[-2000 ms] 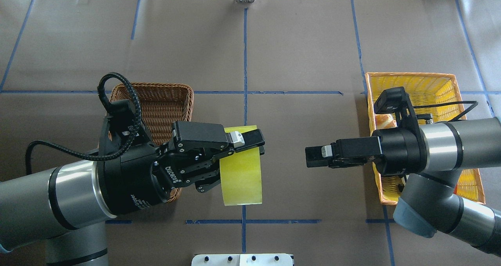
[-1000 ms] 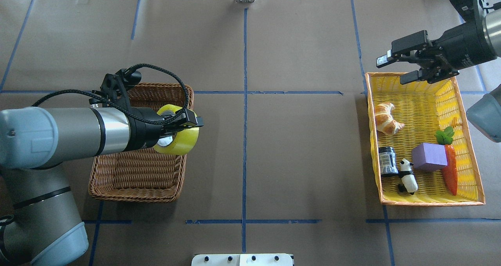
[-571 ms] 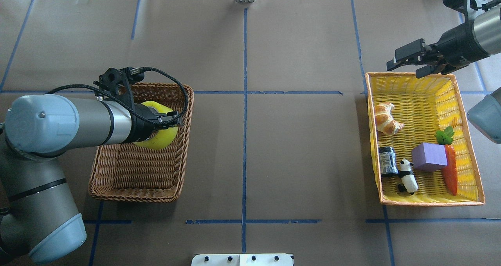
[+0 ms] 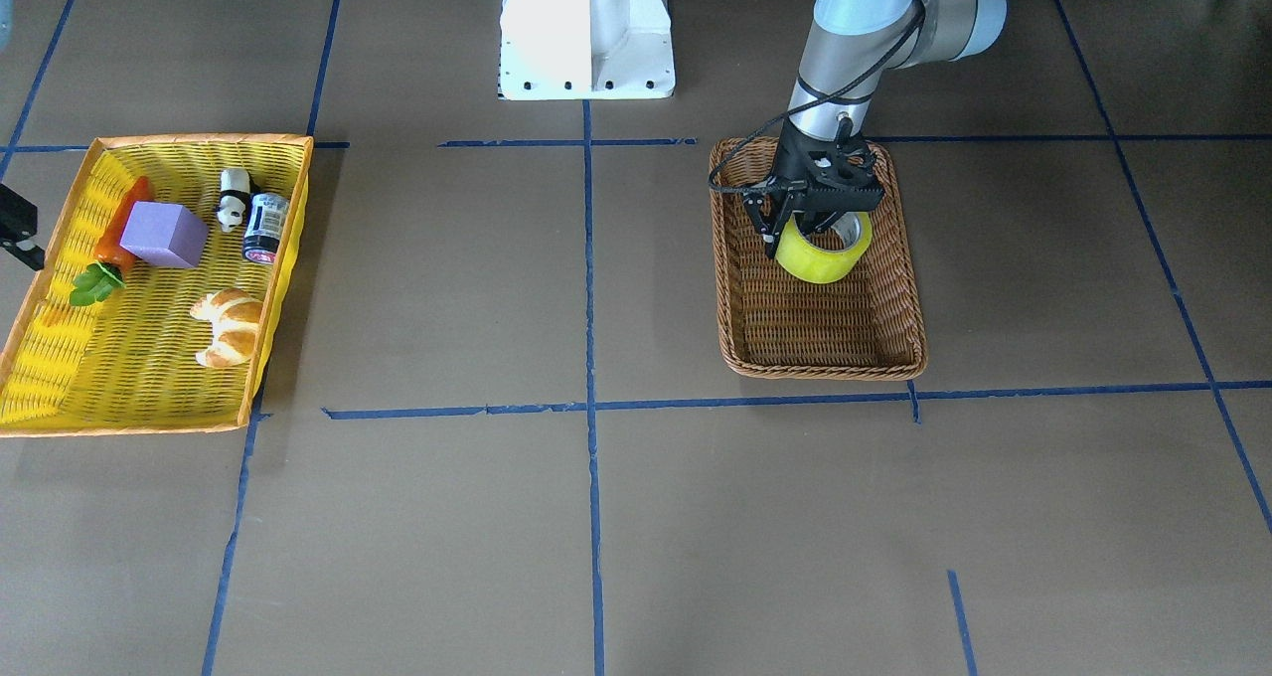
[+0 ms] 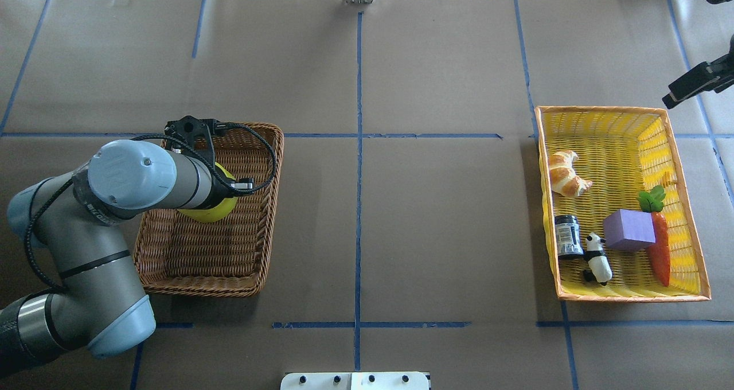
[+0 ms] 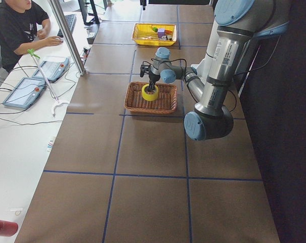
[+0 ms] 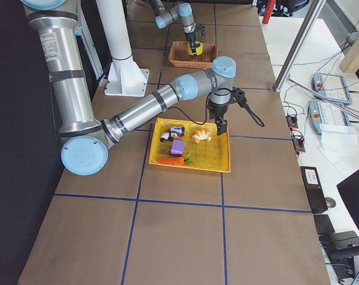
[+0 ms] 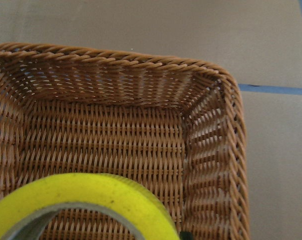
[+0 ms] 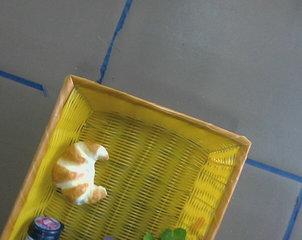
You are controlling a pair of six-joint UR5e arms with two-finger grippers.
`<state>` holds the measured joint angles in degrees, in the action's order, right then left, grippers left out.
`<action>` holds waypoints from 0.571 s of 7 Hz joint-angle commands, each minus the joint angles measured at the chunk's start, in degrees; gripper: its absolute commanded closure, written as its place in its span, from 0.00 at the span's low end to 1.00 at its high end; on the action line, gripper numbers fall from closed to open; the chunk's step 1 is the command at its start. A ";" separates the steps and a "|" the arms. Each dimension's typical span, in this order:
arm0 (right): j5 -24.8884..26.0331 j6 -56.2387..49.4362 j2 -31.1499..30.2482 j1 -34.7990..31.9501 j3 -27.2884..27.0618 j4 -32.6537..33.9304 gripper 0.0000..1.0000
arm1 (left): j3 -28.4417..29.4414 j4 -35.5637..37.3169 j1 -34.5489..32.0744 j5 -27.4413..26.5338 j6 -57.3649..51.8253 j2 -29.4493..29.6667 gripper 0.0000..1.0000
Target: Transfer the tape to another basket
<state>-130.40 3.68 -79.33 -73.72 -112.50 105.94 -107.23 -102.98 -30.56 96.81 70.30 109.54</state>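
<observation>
Looking at the front cam, we see the left gripper [image 4: 793, 231] clamped on the tape [image 4: 827, 253]. One finger goes inside the core and the other sits outside, so the roll's wall is pinched btw them. The tape is tilted, w/ its open core showing on the upper side. It sits inside the basket [image 4: 825, 368], roughly mid-basket. We can't tell if its lower edge touches the woven floor or sits just above it.

From the overhead cam the left arm covers most of the roll. Only a yellow-green sliver shows under the wrist, w/in the brown braided rim. The left wrist cam has the roll's edge at the bottom and one rounded basket corner beyond it.

The right gripper [image 5: 688, 86] is well apart from all that, at the overhead cam's right edge, just beyond the far right corner of the yellow basket [image 5: 625, 110]. Only part of it shows, but its fingers are apart.

That yellow basket holds a croissant [image 5: 565, 175], a dark jar [image 5: 567, 236], a panda figure [image 5: 597, 258], a purple block [image 5: 628, 229] and a carrot [image 5: 659, 249].

An operator [image 6: 16, 25] sits at a side desk in the left side cam.
</observation>
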 commanded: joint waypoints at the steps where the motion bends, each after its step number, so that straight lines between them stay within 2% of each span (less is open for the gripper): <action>1: -0.11 -2.62 -1.44 -0.81 -1.23 2.08 0.00 | 0.53 0.41 0.06 0.22 -5.24 0.06 0.01; 2: -1.33 -2.62 -1.53 -0.81 -1.14 2.16 0.00 | 0.09 0.85 -0.02 0.31 -5.44 -0.37 0.00; 3: -1.87 -2.62 -1.62 -0.81 -1.14 2.16 0.00 | -1.48 4.68 -0.72 2.57 -10.92 0.06 0.00; 4: -1.87 -2.71 -2.14 -0.81 -1.06 2.25 0.00 | -4.02 9.24 -4.12 5.29 -18.46 -0.02 0.00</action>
<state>-131.97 1.06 -81.01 -74.52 -113.61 108.11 -108.85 -98.31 -31.96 99.40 59.18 109.48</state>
